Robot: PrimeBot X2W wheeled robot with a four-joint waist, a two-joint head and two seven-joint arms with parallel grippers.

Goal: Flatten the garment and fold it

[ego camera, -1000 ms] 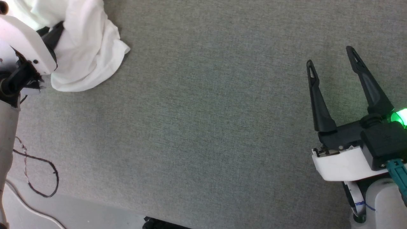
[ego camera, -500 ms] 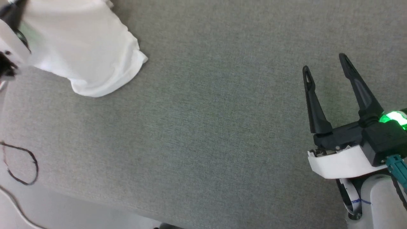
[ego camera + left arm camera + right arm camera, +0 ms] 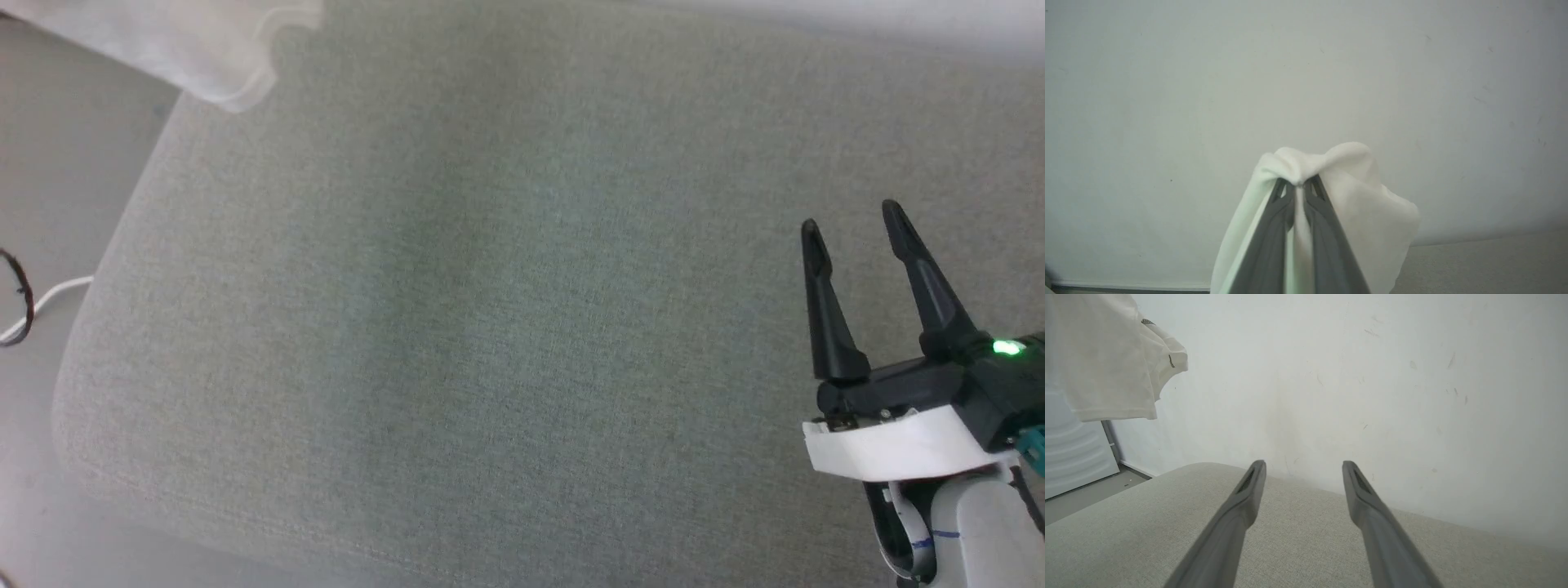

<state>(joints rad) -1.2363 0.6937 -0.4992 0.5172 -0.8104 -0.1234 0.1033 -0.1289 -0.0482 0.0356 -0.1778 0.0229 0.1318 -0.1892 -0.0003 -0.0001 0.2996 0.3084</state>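
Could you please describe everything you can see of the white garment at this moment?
The garment is thin white fabric, bunched and creased. It is pinched at a fold by the shut left gripper and drapes down around its fingers. In the right wrist view a hemmed edge and short dark stitched marks show, and it hangs clear of the grey cushion.

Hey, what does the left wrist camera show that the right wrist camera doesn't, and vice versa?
Left wrist view: the left gripper shut on a pinched bunch of the garment, fabric draping around its fingers. Right wrist view: the right gripper open above the cushion, and the garment's hanging hem with dark stitching at upper left. Both: the garment, the pale wall and the cushion.
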